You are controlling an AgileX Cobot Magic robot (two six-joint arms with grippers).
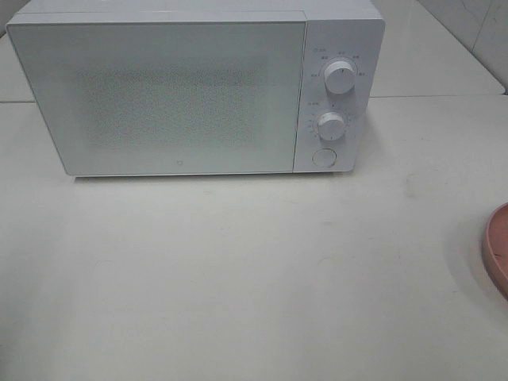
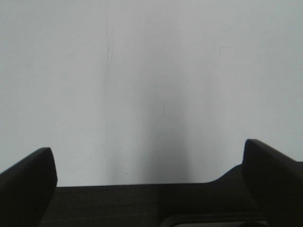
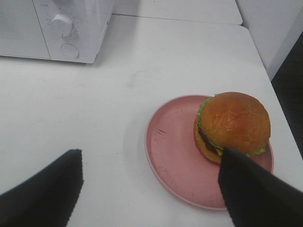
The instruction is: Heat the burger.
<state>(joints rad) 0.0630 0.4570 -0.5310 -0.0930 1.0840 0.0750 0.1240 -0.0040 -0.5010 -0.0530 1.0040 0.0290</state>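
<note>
Nearest you, in the right wrist view, the two dark fingers of the right hand [image 3: 150,189] fill the lower corners of the frame, spread wide apart with nothing between them. One fingertip [image 3: 248,189] sits in front of the lower edge of the burger [image 3: 233,125]; you cannot tell from this view whether it touches the bun.

The burger stands upright at the right of centre in that frame: domed golden-brown bun, green lettuce showing around the edge, dark patty and a bit of yellow cheese underneath. It sits on the right-hand part of the pink plate [image 3: 173,151], leaving the left part of the plate bare. The plate rests on the white worktop [image 3: 94,109].

At the upper left of the same frame you see the corner of the white microwave [image 3: 71,28], well apart from the plate, with a dial and a round button on its panel.

In the high view the microwave [image 1: 182,87] fills the upper left, door shut, with two dials [image 1: 340,75] and a round button [image 1: 323,157] down its right side. Only a sliver of the plate [image 1: 498,246] shows at the right edge.

In the left wrist view the left hand [image 2: 151,165] is fully open and empty, its dark fingers in the lower corners over bare worktop [image 2: 151,85].
</note>
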